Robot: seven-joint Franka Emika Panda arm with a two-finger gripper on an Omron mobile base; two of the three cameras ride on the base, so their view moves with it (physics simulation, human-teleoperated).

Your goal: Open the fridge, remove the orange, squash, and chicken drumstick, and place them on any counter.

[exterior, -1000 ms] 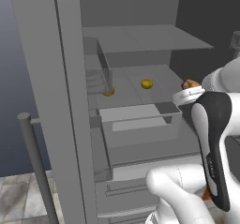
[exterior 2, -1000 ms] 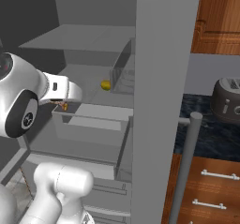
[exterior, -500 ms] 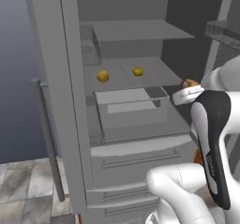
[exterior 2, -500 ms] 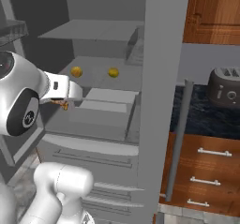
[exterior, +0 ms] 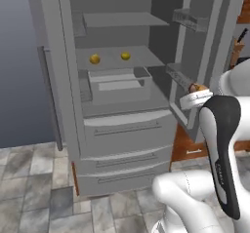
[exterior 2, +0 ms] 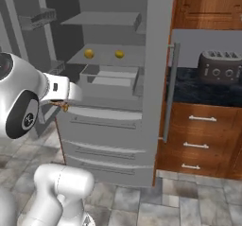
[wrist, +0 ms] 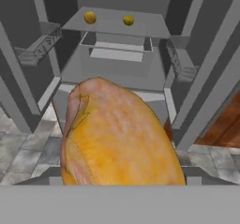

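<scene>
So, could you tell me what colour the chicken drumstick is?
Golden-orange with pinkish patches; the chicken drumstick shows best in the hand view.

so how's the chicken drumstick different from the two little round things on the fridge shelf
The chicken drumstick is elongated and golden-brown with pale streaks; the orange ball and the yellow ball are round and plain in colour. The drumstick is out of the fridge, held at the pincer; both balls sit apart on the middle shelf inside. All three are small food pieces in warm tones.
</scene>
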